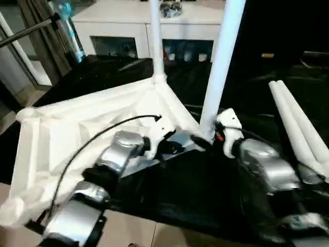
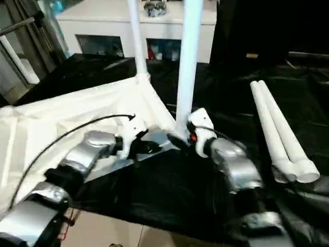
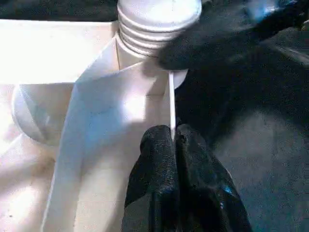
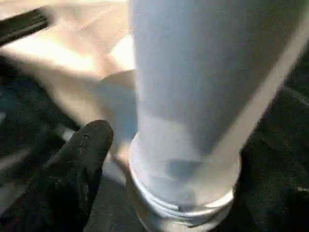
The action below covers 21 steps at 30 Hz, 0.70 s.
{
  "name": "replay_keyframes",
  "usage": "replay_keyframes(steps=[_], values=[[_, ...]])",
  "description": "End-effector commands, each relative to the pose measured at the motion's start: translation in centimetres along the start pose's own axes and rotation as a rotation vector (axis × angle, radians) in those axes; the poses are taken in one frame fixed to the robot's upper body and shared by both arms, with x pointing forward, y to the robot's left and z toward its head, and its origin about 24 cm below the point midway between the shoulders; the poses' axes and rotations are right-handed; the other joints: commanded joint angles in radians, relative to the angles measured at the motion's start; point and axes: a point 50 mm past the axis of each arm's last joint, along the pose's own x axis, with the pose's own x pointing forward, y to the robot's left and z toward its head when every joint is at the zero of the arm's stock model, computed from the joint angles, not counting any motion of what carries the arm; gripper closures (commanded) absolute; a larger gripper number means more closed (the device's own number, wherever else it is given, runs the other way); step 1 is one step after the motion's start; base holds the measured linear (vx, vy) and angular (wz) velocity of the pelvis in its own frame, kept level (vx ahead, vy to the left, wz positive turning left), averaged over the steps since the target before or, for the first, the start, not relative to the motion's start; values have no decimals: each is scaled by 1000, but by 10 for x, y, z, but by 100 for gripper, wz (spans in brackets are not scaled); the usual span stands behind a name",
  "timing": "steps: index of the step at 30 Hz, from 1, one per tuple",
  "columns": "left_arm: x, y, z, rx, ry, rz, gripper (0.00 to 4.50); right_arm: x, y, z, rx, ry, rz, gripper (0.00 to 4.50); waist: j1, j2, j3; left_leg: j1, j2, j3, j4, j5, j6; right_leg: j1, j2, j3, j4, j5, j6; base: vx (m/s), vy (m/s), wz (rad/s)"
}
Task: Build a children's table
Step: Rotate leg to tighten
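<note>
1. The white tabletop [image 1: 77,128] lies underside up on a black-covered work surface [image 1: 195,190], its ribbed underside facing the camera and its near left corner hanging over the surface's front edge.
2. Two white legs stand upright in the tabletop's corner sockets: one leg [image 1: 156,38] at the far corner, another leg [image 1: 221,62] at the near right corner.
3. The left gripper [image 3: 174,140] has its black fingers pressed together on the thin rim of the tabletop, just beside the threaded base of the nearer leg.
4. The right gripper [image 1: 208,136] sits at the foot of that same leg; one black finger [image 4: 79,159] shows beside the leg's base, and the fingers are apart.
5. Two spare legs [image 1: 298,128] lie side by side toward the surface's right edge, touching each other.
6. A white cabinet [image 1: 144,31] stands behind the surface; no writing or brand can be read anywhere.
</note>
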Motion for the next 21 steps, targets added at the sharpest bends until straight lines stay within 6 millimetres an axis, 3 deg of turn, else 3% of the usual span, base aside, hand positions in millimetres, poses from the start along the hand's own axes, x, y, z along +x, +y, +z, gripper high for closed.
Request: replay_keyframes(steps=[1,2,4,6,8,10,13,16,20,21], values=[[2,-10,8,58,-30,-122,450,3,21,5,-52,-20,206,23,13,-22,-78,13,59,-26,-64,-128,111,42,-63,39,-43,-52,-267,61,-13,4],[-1,-12,7,60,-30,-163,450,-4,22,5,-71,-11,255,23,19,-20,-81,13,61,-26,-62,-93,127,42,-62,37,-37,-6,-279,57,-8,1],[-5,-15,6,67,-25,-205,450,-11,22,5,-83,1,303,23,35,-20,-91,7,58,-25,-42,22,199,37,-61,36,-16,145,-299,0,0,0],[-10,-17,4,61,-7,-249,450,-18,23,5,-97,20,358,23,44,-23,-90,-1,58,-24,-34,53,231,32,-61,35,-10,168,-301,0,0,0],[-13,-18,2,63,9,-272,450,-21,24,6,-98,20,380,23,51,-21,-82,-1,60,-23,-39,-9,221,28,-64,33,-20,63,-295,0,0,0],[-15,-18,1,65,14,-285,450,-21,24,8,-90,15,395,50,52,-19,-75,3,62,-23,-48,-89,177,24,-61,33,-35,-79,-280,0,0,0],[-17,-18,2,66,15,-294,450,-21,28,8,-81,15,433,78,49,-19,-64,14,66,-26,-66,-225,78,22,-60,38,-53,-261,-242,-21,0,1],[-17,-18,2,65,16,-298,450,-21,30,8,-74,14,447,104,45,-20,-65,15,64,-27,-70,-236,49,23,-59,41,-52,-248,-237,0,0,0],[-17,-20,1,57,19,-306,450,-21,34,5,-50,24,465,127,46,-20,-69,12,62,-25,-65,-196,63,25,-61,43,-47,-189,-245,0,0,0],[-16,-21,0,52,21,-306,450,-21,35,4,-43,24,468,141,48,-13,-73,10,61,-26,-62,-171,72,27,-61,41,-42,-159,-251,0,0,0]])
